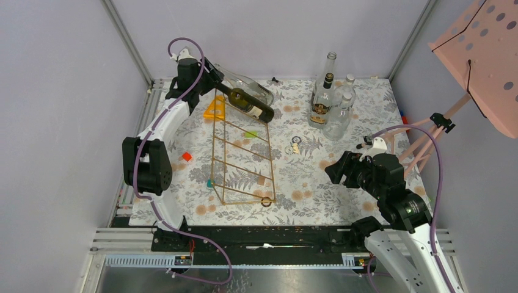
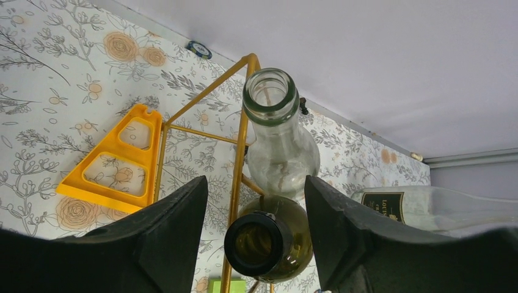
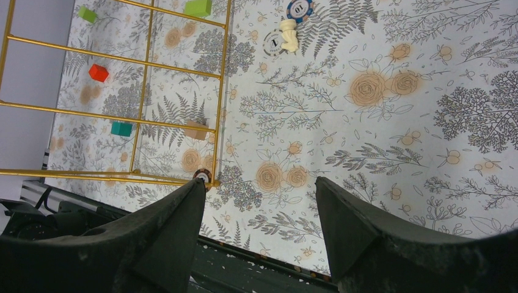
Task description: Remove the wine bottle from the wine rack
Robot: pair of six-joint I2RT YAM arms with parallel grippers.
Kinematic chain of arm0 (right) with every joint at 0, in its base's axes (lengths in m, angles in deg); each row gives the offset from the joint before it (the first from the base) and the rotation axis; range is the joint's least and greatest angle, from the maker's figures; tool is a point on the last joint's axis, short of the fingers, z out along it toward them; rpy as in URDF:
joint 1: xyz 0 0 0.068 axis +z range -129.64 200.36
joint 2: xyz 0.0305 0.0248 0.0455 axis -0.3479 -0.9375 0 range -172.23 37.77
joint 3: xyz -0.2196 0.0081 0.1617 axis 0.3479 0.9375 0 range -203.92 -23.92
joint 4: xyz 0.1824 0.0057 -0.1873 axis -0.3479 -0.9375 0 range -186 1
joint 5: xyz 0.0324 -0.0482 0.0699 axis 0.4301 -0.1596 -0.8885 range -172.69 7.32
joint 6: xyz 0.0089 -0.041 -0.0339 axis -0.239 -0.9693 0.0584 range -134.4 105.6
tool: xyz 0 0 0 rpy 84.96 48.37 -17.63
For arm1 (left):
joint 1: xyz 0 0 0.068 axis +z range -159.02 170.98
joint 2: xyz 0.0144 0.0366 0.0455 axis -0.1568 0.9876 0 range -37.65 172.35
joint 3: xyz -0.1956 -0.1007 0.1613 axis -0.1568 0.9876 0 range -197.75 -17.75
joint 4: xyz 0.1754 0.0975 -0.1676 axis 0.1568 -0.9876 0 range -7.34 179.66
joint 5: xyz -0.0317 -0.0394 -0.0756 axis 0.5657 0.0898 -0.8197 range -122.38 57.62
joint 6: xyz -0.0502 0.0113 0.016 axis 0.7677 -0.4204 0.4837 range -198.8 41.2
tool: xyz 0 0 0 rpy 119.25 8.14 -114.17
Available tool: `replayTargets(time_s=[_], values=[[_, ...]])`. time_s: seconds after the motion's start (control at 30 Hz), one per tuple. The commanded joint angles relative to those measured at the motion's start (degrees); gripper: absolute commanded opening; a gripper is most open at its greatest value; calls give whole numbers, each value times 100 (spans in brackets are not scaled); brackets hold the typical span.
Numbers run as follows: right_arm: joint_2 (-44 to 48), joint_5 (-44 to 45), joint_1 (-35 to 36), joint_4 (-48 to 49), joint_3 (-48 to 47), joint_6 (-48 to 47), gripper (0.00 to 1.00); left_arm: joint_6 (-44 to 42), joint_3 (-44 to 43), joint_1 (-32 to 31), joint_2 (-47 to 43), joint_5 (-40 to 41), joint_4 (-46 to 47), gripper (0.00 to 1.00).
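A dark green wine bottle (image 1: pixel 249 105) lies tilted across the top of the tall gold wire wine rack (image 1: pixel 243 146), its neck pointing back left. My left gripper (image 1: pixel 214 78) is open, with a finger on each side of the bottle's mouth (image 2: pixel 256 244) and not touching it. The rack's gold post (image 2: pixel 241 140) runs just left of the mouth. My right gripper (image 1: pixel 337 170) is open and empty, held above the table to the right of the rack, whose lower rungs (image 3: pixel 110 115) show in the right wrist view.
A clear bottle (image 2: pixel 278 134) lies just behind the dark one, and another clear, labelled bottle (image 2: pixel 427 207) stands to its right. An orange triangle (image 1: pixel 215 108) sits left of the rack. Several bottles (image 1: pixel 330 104) stand at the back right. Small blocks and chips are scattered about. A pink stand (image 1: pixel 482 55) is at the far right.
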Motion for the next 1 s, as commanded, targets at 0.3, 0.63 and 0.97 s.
replayTargets(time_s=[0.3, 0.63, 0.97], values=[[81, 206, 8, -54, -96, 37, 73, -356, -410, -181, 73, 513, 348, 56], [113, 216, 8, -101, -71, 49, 73, -453, -416, -290, 75, 637, 334, 49], [146, 225, 10, -99, 17, 71, 74, -529, -386, -383, 73, 690, 343, 35]])
